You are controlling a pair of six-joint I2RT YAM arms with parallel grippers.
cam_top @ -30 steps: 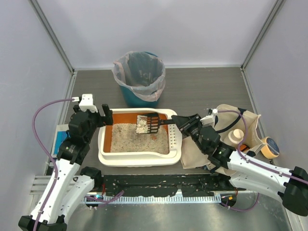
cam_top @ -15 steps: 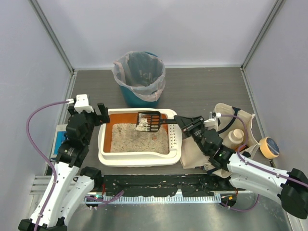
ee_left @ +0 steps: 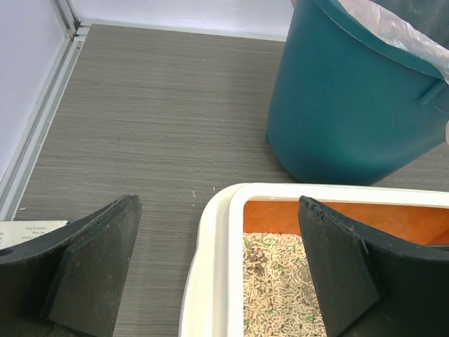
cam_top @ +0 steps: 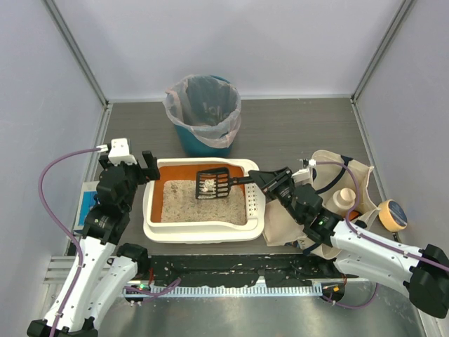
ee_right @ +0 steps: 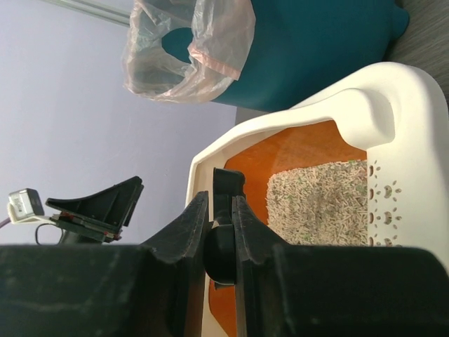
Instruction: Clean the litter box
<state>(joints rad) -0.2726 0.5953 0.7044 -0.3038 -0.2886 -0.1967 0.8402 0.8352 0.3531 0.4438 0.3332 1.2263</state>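
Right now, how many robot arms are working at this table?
2. The left arm stands left of the litter box, left gripper open at its far corner; the right arm reaches from the right, right gripper shut on the black scoop over the litter. None looks hidden.

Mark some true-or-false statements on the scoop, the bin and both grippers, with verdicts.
1. The right gripper is shut on the black scoop's handle. True.
2. The scoop's head hangs over the teal bin. False: it is over the litter inside the litter box.
3. The left gripper is open and holds nothing. True.
4. The teal bin has no liner. False: a plastic liner is draped over its rim.
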